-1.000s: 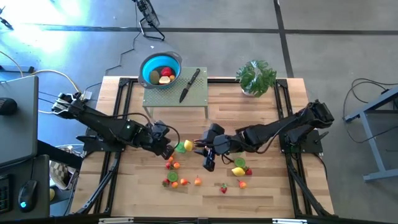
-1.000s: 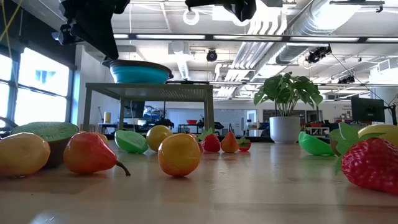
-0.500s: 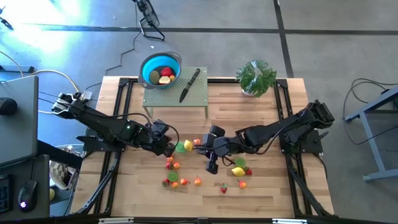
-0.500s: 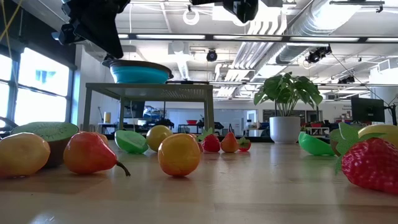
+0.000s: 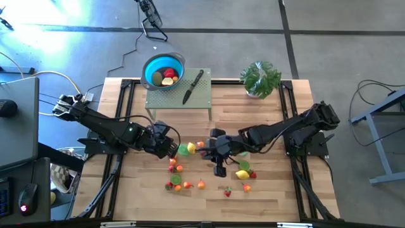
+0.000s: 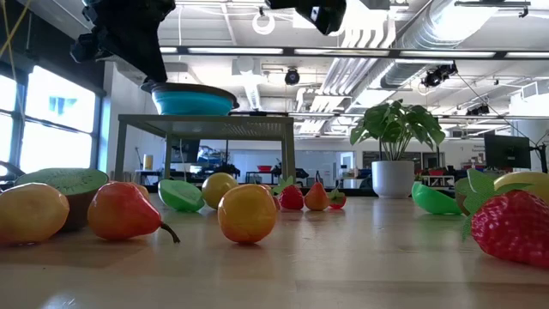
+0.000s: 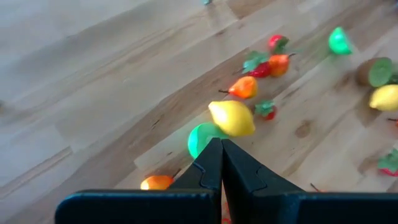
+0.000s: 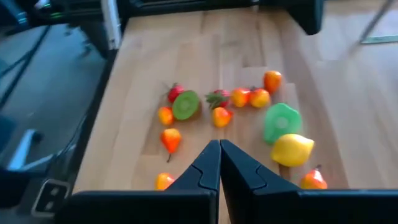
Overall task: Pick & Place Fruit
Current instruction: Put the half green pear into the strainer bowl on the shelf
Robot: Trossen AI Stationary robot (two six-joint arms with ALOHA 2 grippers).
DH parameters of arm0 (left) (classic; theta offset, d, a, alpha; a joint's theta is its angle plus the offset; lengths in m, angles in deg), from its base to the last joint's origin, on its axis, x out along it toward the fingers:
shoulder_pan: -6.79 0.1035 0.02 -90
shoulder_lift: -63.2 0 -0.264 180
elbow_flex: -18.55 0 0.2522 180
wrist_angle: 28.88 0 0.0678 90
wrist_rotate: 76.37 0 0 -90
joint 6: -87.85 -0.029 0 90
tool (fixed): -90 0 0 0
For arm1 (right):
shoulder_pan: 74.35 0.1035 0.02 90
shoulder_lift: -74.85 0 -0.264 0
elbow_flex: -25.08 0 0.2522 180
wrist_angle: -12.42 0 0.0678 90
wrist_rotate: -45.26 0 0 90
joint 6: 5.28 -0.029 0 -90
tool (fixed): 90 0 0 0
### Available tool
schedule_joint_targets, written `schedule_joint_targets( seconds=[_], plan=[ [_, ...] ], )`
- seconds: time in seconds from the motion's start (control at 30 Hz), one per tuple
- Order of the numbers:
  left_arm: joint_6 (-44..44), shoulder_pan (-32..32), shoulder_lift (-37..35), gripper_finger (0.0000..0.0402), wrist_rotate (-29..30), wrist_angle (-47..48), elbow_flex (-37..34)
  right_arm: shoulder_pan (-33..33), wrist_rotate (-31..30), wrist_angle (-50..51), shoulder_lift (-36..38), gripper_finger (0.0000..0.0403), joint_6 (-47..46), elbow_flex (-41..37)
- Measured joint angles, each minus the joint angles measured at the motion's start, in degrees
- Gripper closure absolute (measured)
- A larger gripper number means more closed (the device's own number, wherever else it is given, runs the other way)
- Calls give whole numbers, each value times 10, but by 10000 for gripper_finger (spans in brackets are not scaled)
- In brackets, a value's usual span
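Fruit (image 5: 209, 172) scattered under shut right gripper (image 5: 219, 170)

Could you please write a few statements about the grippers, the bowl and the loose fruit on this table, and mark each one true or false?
1. The round blue bowl on the small grey-green stand holds fruit pieces. True.
2. The right gripper holds a yellow lemon. False: its dark fingers are shut together with nothing between them; the yellow toy lemon lies on the wooden table.
3. The left gripper is shut and empty. True.
4. The black-handled knife lies inside the bowl. False: it lies on the stand beside the bowl.
5. The leafy green potted plant stands at the table's far right corner. True.
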Motion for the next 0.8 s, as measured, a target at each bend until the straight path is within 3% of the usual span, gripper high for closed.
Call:
schedule_joint_targets(
  seconds=[0.13,0.2,0.47,0.8],
  plan=[
    [49,0,10,401,-7,38,0,-27,84,-1,0,400,25,0],
    [74,0,23,401,-19,46,1,-39,98,-2,0,400,31,0],
    [93,30,97,401,-60,39,1,-71,95,-16,0,401,33,0],
    [25,99,169,401,-164,-17,0,-71,56,4,27,401,33,-1]
  ],
)
